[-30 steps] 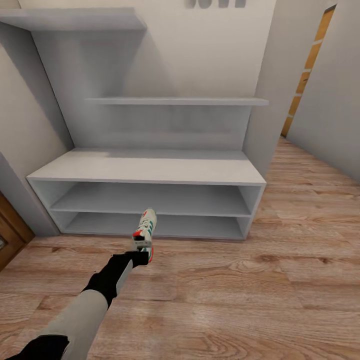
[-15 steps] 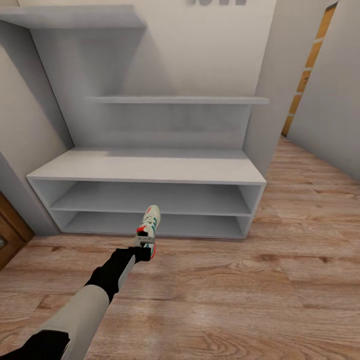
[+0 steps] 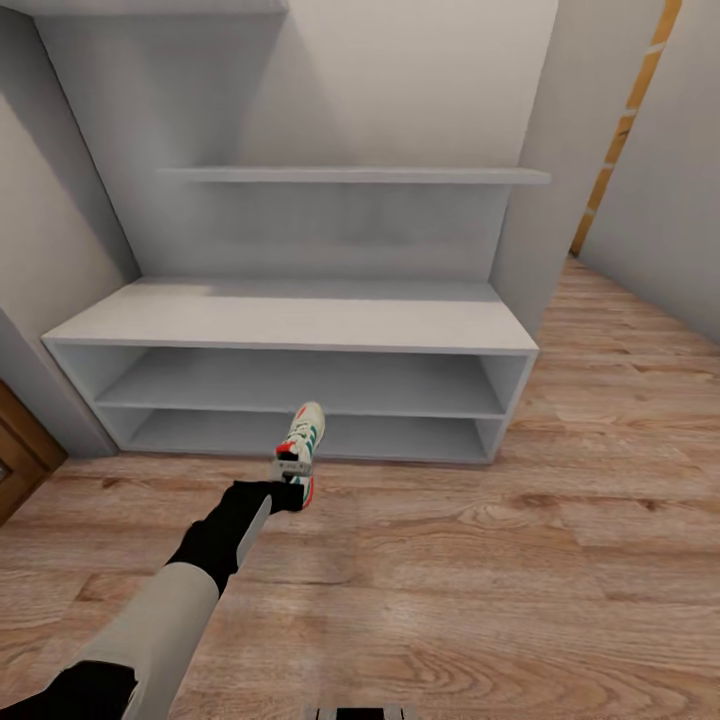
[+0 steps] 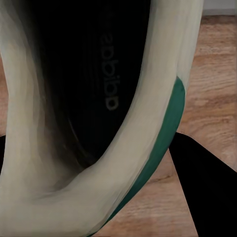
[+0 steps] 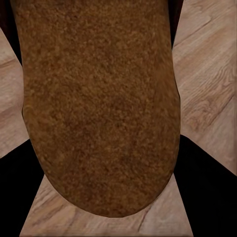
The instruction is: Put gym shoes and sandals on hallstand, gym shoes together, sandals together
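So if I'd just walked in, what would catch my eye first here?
Probably the bright gym shoe, off-white with green and red, held by the left hand in front of the lower slots of the grey hallstand, whose shelves show no shoes yet. Close up, the right hand grips a mottled brown sandal over the wooden floor.

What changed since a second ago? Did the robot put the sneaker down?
No. The whole view shifted as the camera moved: the hallstand now looks a little wider and its top shelf has slid up partly out of view. The left gripper still holds the gym shoe above the corridor floor, and the right gripper holds a sandal.
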### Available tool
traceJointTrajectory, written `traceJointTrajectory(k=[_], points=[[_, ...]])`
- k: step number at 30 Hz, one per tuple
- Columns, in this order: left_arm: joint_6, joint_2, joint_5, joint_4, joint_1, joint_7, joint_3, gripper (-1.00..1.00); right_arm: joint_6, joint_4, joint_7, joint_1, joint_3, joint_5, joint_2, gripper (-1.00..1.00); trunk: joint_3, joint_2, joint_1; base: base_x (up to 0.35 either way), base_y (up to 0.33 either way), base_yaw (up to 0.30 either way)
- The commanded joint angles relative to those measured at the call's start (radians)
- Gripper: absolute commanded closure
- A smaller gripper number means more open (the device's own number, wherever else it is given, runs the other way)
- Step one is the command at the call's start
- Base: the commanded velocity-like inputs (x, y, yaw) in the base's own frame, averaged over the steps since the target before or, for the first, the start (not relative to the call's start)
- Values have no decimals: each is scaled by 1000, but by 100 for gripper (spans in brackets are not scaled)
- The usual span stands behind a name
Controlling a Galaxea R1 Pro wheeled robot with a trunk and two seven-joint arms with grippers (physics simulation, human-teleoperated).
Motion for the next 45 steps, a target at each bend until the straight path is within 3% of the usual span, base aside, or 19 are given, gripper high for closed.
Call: traceJointTrajectory(k=[1, 12, 36, 45], points=[[6, 0, 1, -2, -1, -4, -1, 100, 6, -2, 8, -1, -4, 0, 0, 100, -6, -1, 0, 0, 0, 0], [10, -1, 3, -6, -13, -3, -1, 100, 5, -2, 8, -1, -5, 1, 0, 100, -64, -3, 5, 0, 0, 0], [9, -2, -4, -40, -27, -3, -1, 100, 3, 4, 8, -1, -4, 3, 4, 100, -67, -3, 5, 3, 0, 0], [8, -1, -6, -42, -23, -3, -2, 100, 3, 4, 7, -1, -4, 3, 4, 100, -67, -3, 5, 297, 0, 0]])
